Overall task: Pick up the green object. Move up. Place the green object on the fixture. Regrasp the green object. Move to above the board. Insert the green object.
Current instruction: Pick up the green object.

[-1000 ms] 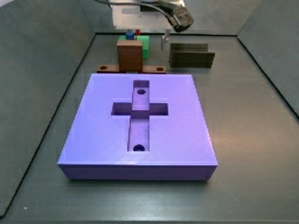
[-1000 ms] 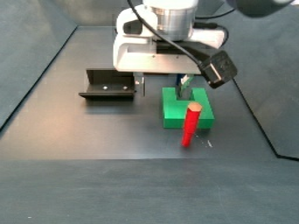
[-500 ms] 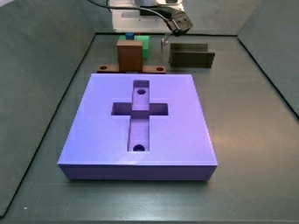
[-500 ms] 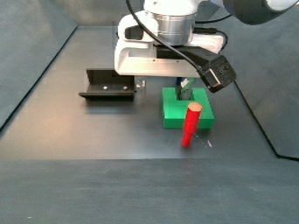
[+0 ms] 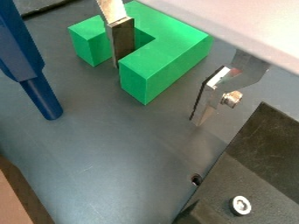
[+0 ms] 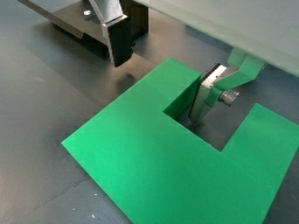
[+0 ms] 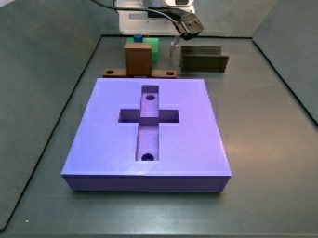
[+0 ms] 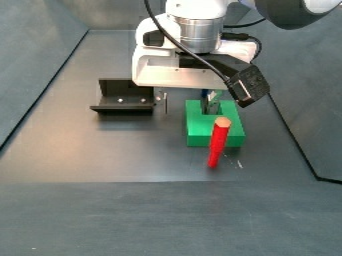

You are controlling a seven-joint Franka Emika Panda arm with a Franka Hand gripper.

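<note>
The green object [image 8: 214, 132] lies on the desk [image 8: 120, 160] where it lay half a second ago, beside the fixture [image 8: 123, 98]. The gripper [image 6: 163, 83] has barely shifted; its fingers [image 5: 121, 39] stand apart, straddling one prong, one finger in the notch.

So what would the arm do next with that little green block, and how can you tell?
Probably close the gripper on the green object. In a wrist view one finger sits down in the block's notch and the other stands outside its prong, with gaps on both sides, so the jaws are open and straddle that prong. The block lies on the floor, not yet lifted.
</note>
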